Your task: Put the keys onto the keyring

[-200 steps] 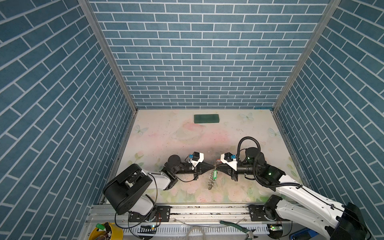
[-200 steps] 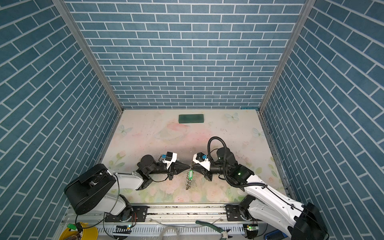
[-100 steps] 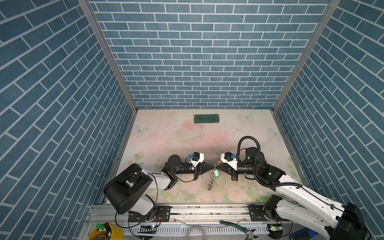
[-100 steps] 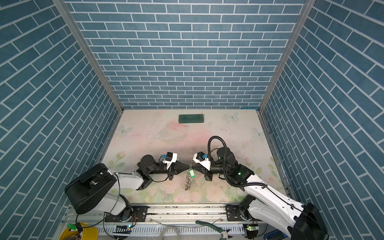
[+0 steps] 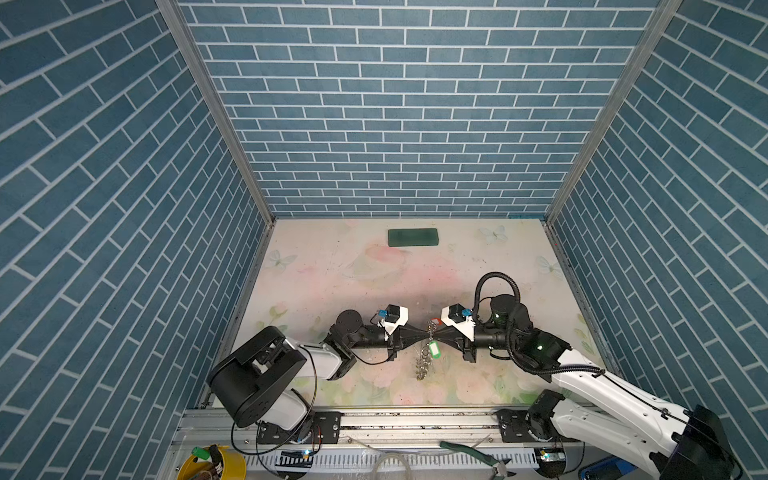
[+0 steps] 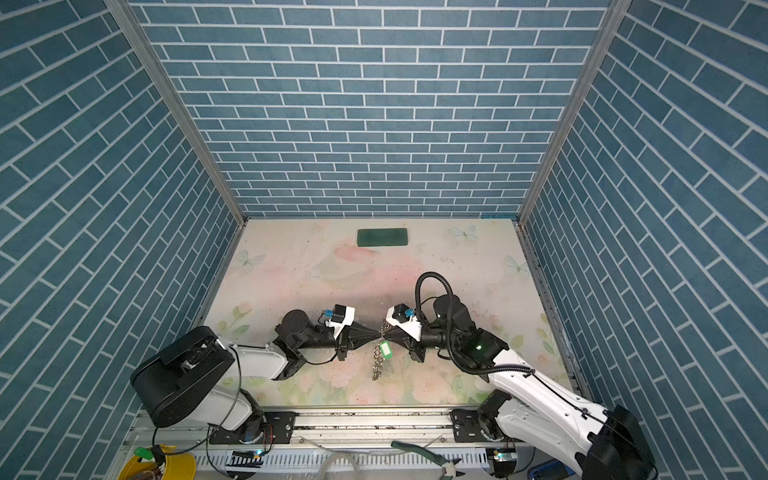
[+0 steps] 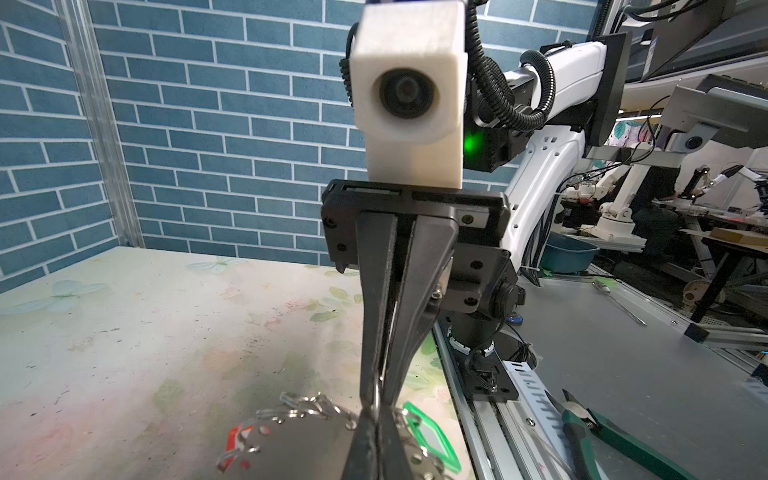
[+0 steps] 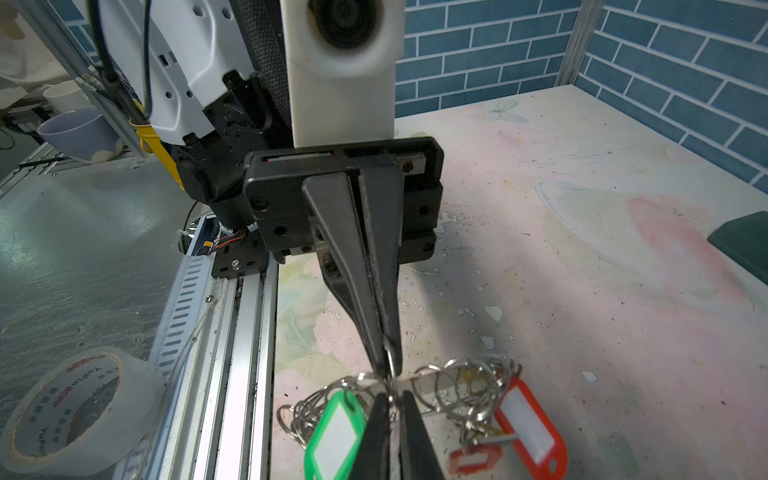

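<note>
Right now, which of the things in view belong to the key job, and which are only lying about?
In the job: keyring, pinched by the shut left gripper and right gripper; green-tagged key; red-tagged key.
Lying about: dark green block; pliers; tape roll; yellow tub.

Both top views high overhead looking down, wrist views close, facing each other, sharing the keyring

Both arms reach low toward the middle, left pincer and right pincer seemingly clamped, tips nearly touching.
</note>
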Controlling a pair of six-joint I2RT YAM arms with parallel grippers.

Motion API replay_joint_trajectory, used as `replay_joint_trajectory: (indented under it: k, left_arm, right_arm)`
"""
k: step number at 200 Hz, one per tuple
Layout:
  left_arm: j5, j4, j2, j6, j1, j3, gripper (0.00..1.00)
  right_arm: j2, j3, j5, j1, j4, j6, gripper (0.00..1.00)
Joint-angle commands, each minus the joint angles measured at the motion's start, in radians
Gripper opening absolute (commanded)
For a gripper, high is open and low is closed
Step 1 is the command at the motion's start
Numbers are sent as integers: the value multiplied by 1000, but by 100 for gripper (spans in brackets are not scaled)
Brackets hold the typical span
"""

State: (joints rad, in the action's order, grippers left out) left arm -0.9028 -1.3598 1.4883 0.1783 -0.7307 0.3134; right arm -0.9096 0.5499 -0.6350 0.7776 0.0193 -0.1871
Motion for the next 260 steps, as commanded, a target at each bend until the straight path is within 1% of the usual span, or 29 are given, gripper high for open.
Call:
replay_joint_trajectory:
  k: [1,25,38,49,75,97,119,139,166,184,201,237,260]
  left_arm:
    - [-13,-38,8,-7,-1,8,0]
    - [-11,-7,4,-22,-1,11,0]
    - [-4,9,-2,-31,-1,12,4]
    - [1,37,-13,-43,-1,11,10]
    - [14,173,-69,-93,1,22,18]
    - [28,298,-123,-143,2,33,21]
    - [49,363,-171,-179,6,28,22]
    - [52,411,-204,-198,7,32,23]
    - [53,428,-220,-201,7,32,24]
    - [45,390,-214,-182,7,29,24]
    - [38,338,-197,-156,7,24,24]
    - [19,306,-174,-135,7,26,24]
    - [-21,302,-164,-133,4,32,24]
  right_arm:
    - [7,53,-10,-1,-3,8,5]
    - [3,69,2,-1,16,11,0]
    - [-5,86,16,-1,47,12,0]
    - [-11,107,25,0,93,-2,0]
    - [-38,176,48,-1,242,-53,0]
    - [-70,233,34,0,331,-81,0]
    - [-110,310,40,3,445,-118,0]
    - [-145,367,35,13,514,-138,0]
    - [-184,430,36,35,599,-166,0]
    - [-202,451,29,45,623,-182,0]
    - [-213,459,17,51,630,-194,0]
    - [-222,471,-4,54,630,-206,0]
    - [-234,475,-11,55,622,-216,0]
